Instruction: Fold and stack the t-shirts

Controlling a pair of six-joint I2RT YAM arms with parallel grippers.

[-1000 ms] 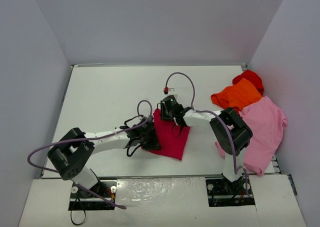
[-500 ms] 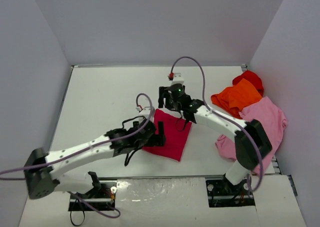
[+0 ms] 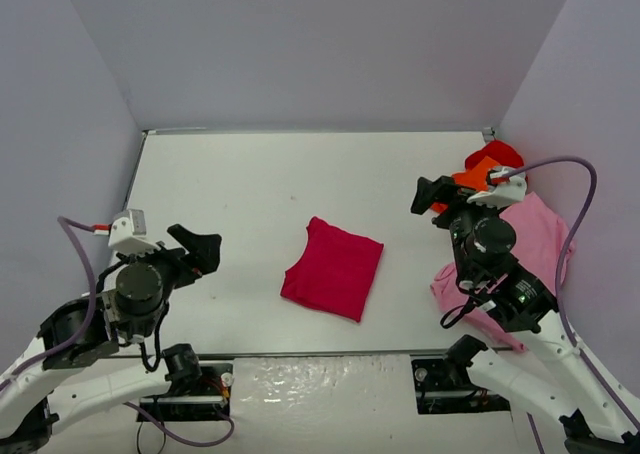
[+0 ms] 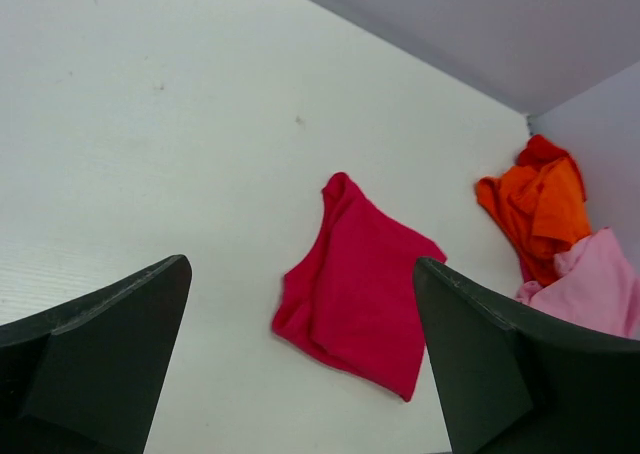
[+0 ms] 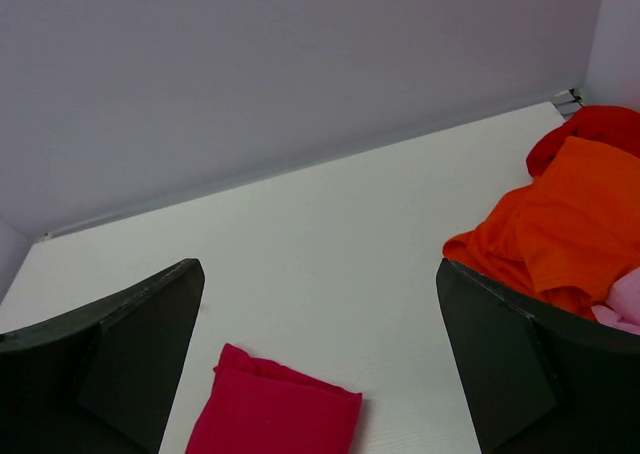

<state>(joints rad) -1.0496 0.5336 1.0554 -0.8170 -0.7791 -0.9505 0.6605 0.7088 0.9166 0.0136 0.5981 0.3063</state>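
Finds folded crimson shirt (image 3: 333,282) mid-bench (image 3: 230,184); orange shirt (image 5: 560,214), red shirt (image 3: 500,155), pink shirt (image 3: 545,239) heaped at right edge. Records left gripper (image 4: 300,266) and right gripper (image 5: 320,266) spread apart, empty.

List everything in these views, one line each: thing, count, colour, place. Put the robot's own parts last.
crimson t-shirt: one, crimson, folded, middle of the table
orange t-shirt: one, orange, crumpled, far right of the table
bright red t-shirt: one, red, crumpled, behind the orange one
light pink t-shirt: one, pink, lying loose at the right edge, nearer than the orange one
table: one, white
walls: three, pale lilac-grey, around the table
left gripper: one, black, open and empty, raised at near left
right gripper: one, black, open and empty, raised beside the orange t-shirt
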